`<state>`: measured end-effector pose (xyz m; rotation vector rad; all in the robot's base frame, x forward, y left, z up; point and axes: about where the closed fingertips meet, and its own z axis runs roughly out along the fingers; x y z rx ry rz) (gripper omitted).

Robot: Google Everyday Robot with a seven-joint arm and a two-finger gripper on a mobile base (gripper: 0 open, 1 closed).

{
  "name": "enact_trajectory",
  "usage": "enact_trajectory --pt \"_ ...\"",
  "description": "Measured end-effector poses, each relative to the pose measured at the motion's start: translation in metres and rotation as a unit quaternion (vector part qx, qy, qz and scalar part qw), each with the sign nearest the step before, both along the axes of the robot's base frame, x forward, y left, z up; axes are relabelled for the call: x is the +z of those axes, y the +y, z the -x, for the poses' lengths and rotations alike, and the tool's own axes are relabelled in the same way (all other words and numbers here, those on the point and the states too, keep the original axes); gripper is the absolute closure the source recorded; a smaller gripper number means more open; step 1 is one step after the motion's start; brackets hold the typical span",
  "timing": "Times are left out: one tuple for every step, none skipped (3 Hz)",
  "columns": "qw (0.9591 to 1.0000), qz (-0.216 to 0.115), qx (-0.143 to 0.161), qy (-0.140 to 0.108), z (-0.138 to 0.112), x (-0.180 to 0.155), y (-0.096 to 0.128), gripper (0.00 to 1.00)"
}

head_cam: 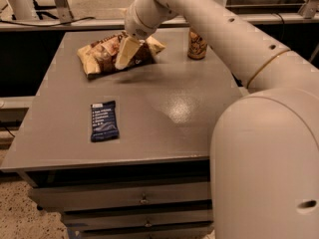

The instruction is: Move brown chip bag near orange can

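The brown chip bag (102,56) lies at the back left of the grey table (164,108), its right end raised a little, with a shadow beneath it. My gripper (127,51) reaches down from the arm onto the bag's middle. One cream finger (126,53) crosses the bag's front and the other is hidden behind it, and the gripper is open. The orange can (197,44) stands upright at the back right, about a can's width right of the bag's right end.
A flat dark blue bar wrapper (104,121) lies at the front left of the table. My large white arm (259,83) spans the right side and hides the table's right edge. Drawers (144,199) sit under the table front.
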<state>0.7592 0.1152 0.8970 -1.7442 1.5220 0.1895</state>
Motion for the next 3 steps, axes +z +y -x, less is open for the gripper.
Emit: enact_trajectory --pt "1.0 -0.002 -0.002 -0.003 -0.004 0.001 0.001 0.0" --pt "0.9999 -0.011 0.002 -0.004 -0.009 0.002 0.012 0.0" --pt "0.9998 -0.014 0.017 -0.001 -0.01 0.0 0.031 0.0"
